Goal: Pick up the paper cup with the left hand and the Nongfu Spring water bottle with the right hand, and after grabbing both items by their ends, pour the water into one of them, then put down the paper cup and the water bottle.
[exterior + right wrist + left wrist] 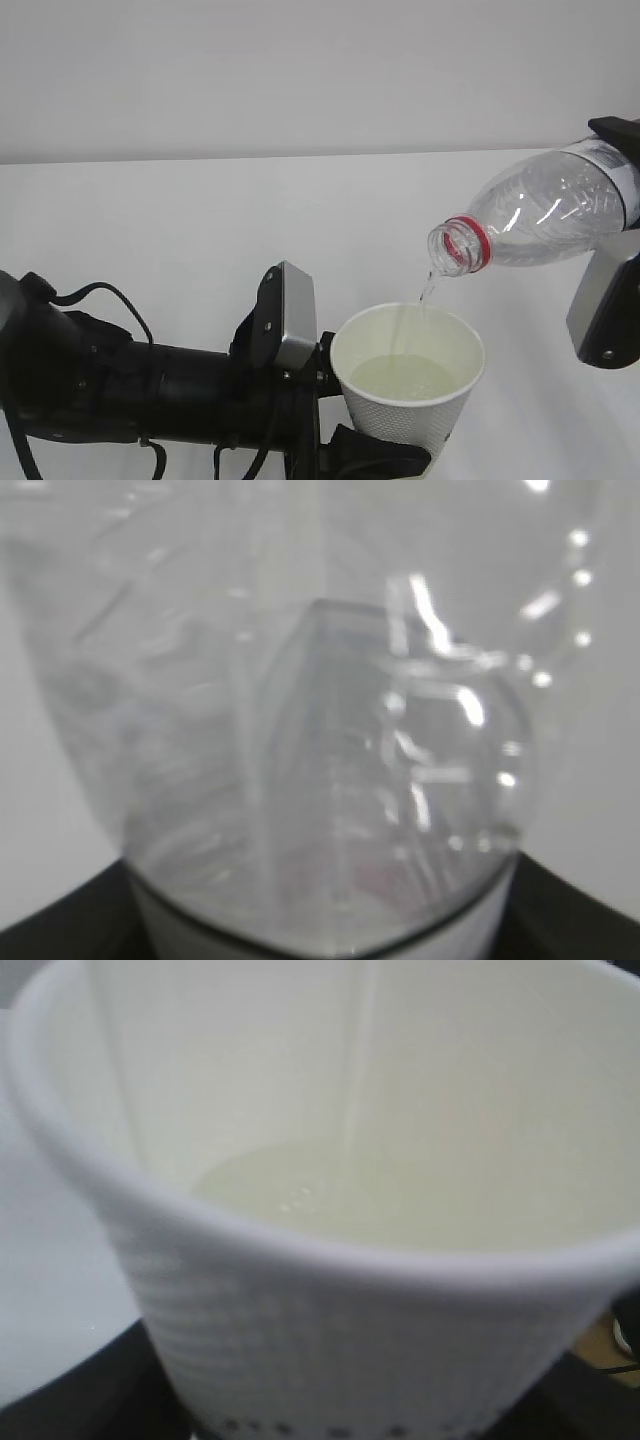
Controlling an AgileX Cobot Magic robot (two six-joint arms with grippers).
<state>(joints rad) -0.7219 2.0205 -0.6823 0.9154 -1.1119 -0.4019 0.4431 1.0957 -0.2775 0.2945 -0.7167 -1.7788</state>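
Left claw [345,420] grips the white paper cup [410,395], right claw [625,215] the tilted clear ribbed bottle [535,215] – its thin stream [427,290] falls near the cup's far rim, so drift could spill onto the white tabletop [160,220].

The bottle [545,210] runs off the right edge of the exterior shot, so its base and most of the label are gone, and the right gripper [618,215] holding it only pokes in partway. Can't make out the label text at all. The cup [410,385] gets close to the bottom edge, with only a partial view of its base and print. The left gripper [335,415] is mostly in view left of the cup, a finger plainly visible. Left wrist shot is basically a soft, blurry cup wall [330,1360] filling everything, rim cropped on both sides. Right wrist shot is just smeary clear plastic [320,730], too close to read anything.
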